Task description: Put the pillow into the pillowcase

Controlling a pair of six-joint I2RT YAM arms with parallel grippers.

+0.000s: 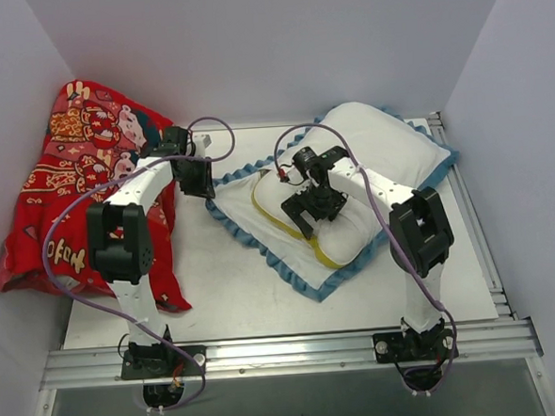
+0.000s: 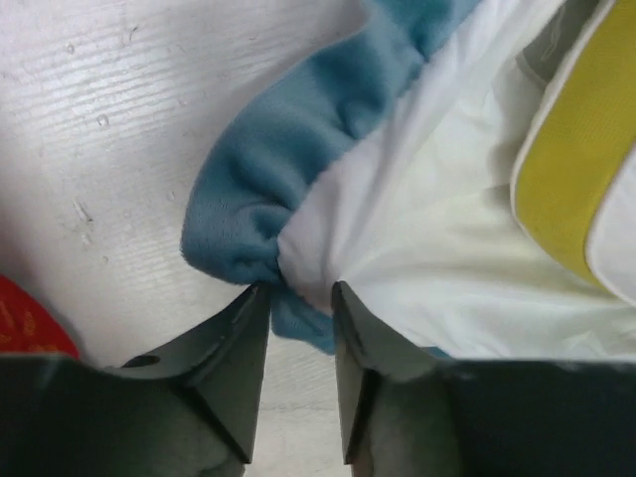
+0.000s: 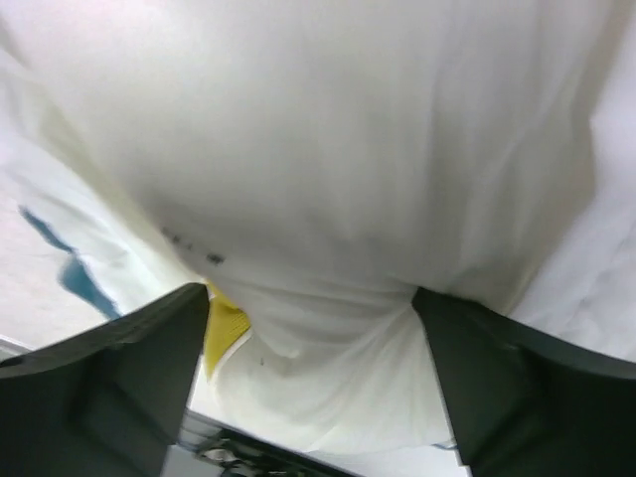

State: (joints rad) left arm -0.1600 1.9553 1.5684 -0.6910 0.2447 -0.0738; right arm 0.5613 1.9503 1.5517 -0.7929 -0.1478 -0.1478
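left pincer (image 2: 300, 294): almost shut, at blue frill of the pillowcase (image 2: 283, 174), bottom middle | right pincer (image 3: 310, 303): wide, with the soft white pillow (image 3: 318, 139) between both fingers

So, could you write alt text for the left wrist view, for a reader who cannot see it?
The left tool is at the blue ruffled trim at a corner of the pillowcase, over the pale table. The yellow piping of the pillow shows at the right, a red cloth at the lower left.
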